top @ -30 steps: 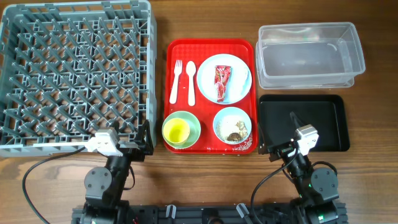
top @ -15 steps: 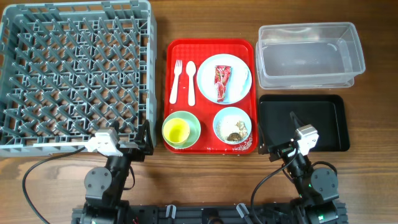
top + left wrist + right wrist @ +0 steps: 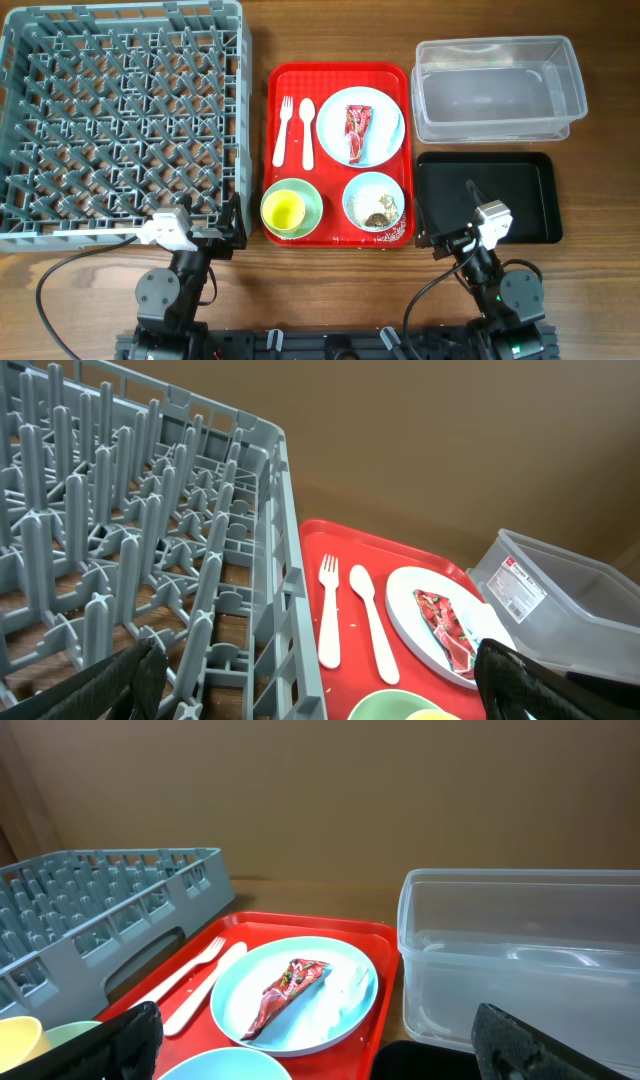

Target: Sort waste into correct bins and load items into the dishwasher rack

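waste item first: crumpled red-and-white printed wrapper lies on the pale blue round plate, at the far right of the red serving tray. clear plastic rectangular tub and shallow black rectangular tray hold nothing. large square grey plastic pegged rack holds nothing either.

right gripper: fingertips at the two lower corners of its wrist view, spread wide, nothing between them. it sits near the front edge of the wooden table, by the near left corner of the black tray. left gripper: same wide spread, also empty, at the near right corner of the rack.

key relation: from the right gripper the wrapper lies ahead and to the left. from the left gripper it lies ahead and well to the right, beyond the white plastic fork and white plastic spoon.

judgement: right arm is the nearer one, and both bins are on its side. the wrapper's long axis runs roughly far-to-near with a slight tilt, so fingers closing left-to-right would span its narrow width.
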`<state>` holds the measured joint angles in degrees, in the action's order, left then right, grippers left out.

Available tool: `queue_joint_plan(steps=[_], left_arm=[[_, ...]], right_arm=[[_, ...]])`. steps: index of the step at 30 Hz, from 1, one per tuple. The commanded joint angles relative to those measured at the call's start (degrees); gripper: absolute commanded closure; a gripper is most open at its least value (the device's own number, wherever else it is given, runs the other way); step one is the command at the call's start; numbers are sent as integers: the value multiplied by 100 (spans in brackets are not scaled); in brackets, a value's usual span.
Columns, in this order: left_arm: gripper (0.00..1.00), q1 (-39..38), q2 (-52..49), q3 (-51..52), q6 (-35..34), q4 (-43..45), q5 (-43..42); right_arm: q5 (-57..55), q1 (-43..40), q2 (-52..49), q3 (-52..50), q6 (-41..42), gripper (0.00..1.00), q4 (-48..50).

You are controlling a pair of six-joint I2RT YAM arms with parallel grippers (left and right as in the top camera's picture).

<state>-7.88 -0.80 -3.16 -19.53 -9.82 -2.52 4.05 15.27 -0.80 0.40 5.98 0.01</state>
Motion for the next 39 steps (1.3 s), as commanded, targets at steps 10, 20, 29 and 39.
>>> queue_joint_plan(steps=[10, 20, 29, 39], left_arm=[[0, -15, 42, 33, 96, 2, -66], [0, -15, 42, 33, 96, 4, -66], [0, -15, 42, 33, 107, 138, -334], [0, -15, -249, -782, -538, 348, -627]], right_arm=[[44, -24, -17, -11, 44, 0, 20], [44, -24, -17, -11, 39, 0, 20], [120, -24, -61, -11, 1117, 0, 28], [1259, -24, -597, 1554, 1075, 0, -354]])
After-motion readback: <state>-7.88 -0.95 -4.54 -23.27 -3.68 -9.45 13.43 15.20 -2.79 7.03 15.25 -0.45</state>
